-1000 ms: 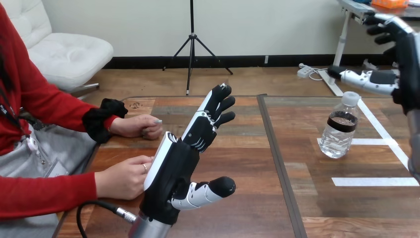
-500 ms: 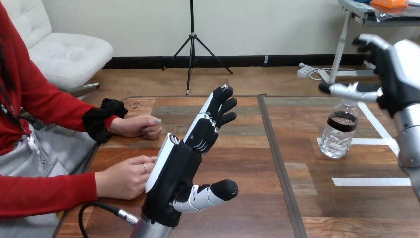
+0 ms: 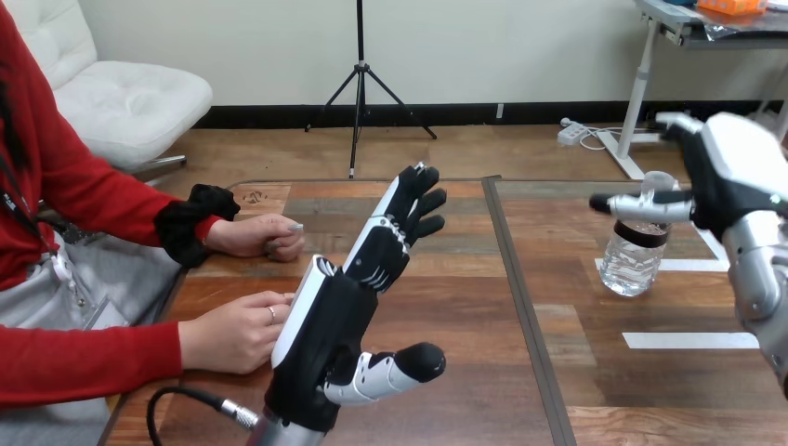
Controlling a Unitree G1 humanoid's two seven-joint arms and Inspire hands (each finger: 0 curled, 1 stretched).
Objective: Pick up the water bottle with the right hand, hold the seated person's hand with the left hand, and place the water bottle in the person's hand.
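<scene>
One robot hand (image 3: 736,181), the right, near water bottle (image 3: 631,265)

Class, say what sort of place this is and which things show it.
Probably a robot test bench: a brown wooden table marked with white tape strips, a clear plastic water bottle beside them, and the robot's black-and-white left hand raised open.

The table (image 3: 465,307) is brown wood with plain grain and a soft sheen; matt white tape strips (image 3: 689,340) lie on its right half. The water bottle (image 3: 632,265) is clear, ribbed plastic. The left hand (image 3: 334,325) is matt black plastic under a smooth, glossy white shell, and the right hand (image 3: 734,177) looks the same above a silver metal forearm (image 3: 757,279). The near-left red sleeve (image 3: 84,358) is soft cloth.
</scene>
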